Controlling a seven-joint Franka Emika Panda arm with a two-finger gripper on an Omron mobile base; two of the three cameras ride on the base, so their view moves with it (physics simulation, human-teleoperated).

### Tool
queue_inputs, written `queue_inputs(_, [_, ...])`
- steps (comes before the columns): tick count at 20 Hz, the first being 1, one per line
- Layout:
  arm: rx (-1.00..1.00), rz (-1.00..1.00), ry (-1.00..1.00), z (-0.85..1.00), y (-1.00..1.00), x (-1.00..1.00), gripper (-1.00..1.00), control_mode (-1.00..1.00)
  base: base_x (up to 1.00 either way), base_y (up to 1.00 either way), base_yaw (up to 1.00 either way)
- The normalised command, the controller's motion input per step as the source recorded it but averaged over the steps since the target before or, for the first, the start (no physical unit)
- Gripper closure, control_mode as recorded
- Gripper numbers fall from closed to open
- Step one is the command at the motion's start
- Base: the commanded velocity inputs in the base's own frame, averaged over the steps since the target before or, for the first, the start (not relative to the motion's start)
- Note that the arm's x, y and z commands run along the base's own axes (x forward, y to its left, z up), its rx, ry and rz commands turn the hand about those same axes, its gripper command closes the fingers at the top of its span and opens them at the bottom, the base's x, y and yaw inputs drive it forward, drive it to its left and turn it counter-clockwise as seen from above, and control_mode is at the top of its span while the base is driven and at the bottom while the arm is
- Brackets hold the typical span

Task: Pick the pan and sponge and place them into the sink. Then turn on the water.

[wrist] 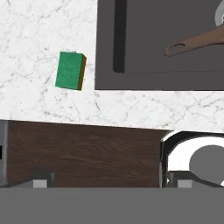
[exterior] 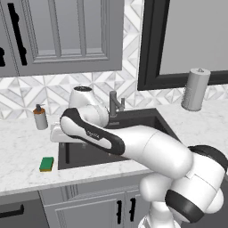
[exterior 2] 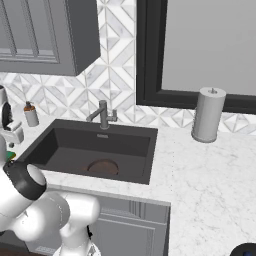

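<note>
Pincer (wrist: 109, 183) spread wide, empty, tips barely showing. Ahead and left of it, sponge (wrist: 70, 70) on marble counter (wrist: 39, 39). Ahead and right, pan (wrist: 197, 41) handle inside sink (wrist: 144, 74), bowl cut off.

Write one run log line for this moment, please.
pan: in sink | sponge: on counter, left of sink | gripper: open, empty, above counter edge | faucet: no water
</note>
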Motion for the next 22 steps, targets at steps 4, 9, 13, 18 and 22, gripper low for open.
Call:
queue_inputs(4, [-0.07,0.15,0.0,0.0,0.02,-0.06,-1.0,-1.0,0.0,0.0,0.0])
queue_inputs(9, [-0.1,-0.01,0.0,-0.11,0.32,0.0,-1.0,-1.0,0.0,0.0,0.0])
queue_inputs(13, [-0.01,-0.1,0.0,-0.24,0.34,0.0,-1.0,-1.0,0.0,0.0,0.0])
queue_inputs(18, [0.0,-0.06,0.0,-0.23,0.08,0.04,-1.0,-1.0,0.0,0.0,0.0])
queue_inputs(22, [0.0,-0.06,0.0,-0.24,0.31,0.1,-1.0,-1.0,0.0,0.0,0.0])
